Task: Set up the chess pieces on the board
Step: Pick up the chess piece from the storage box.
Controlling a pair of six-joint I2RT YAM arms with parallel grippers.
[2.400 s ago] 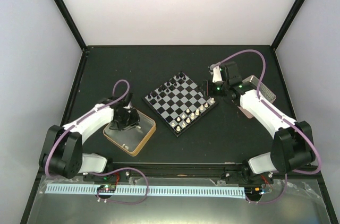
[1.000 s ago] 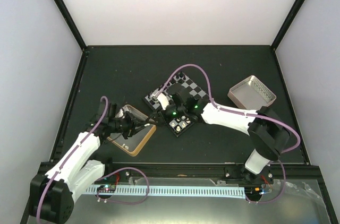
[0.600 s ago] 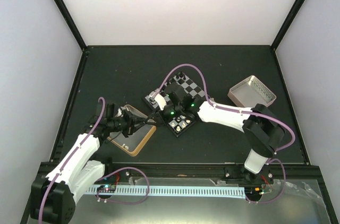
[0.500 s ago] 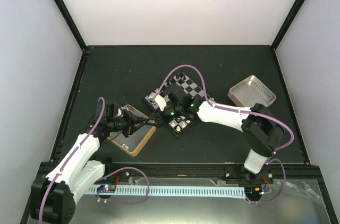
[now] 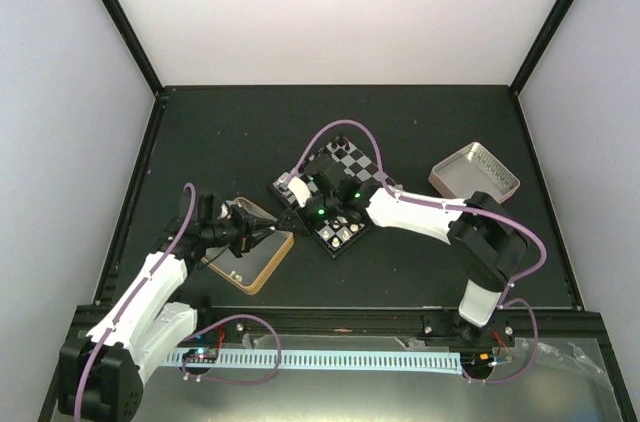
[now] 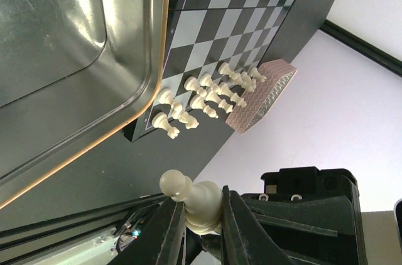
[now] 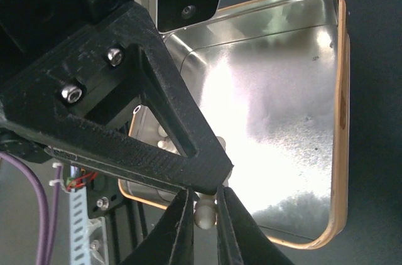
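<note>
Left gripper: clamped on the base of a white pawn, head jutting clear
Right gripper: fingers pinched narrow on the white pawn from the other end
White pawn, place: in the air over the tin, near its 2 o'clock rim, at 8 o'clock from the board
White pieces: two rows along the board's 5 o'clock edge
Tray: 3 o'clock of the board, apart

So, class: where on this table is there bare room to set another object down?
Bare: the strip of table beyond the board and tray, and the near strip from tin to the right arm's base. Crowded: between tin and board, where left gripper and right gripper meet on a white pawn.
</note>
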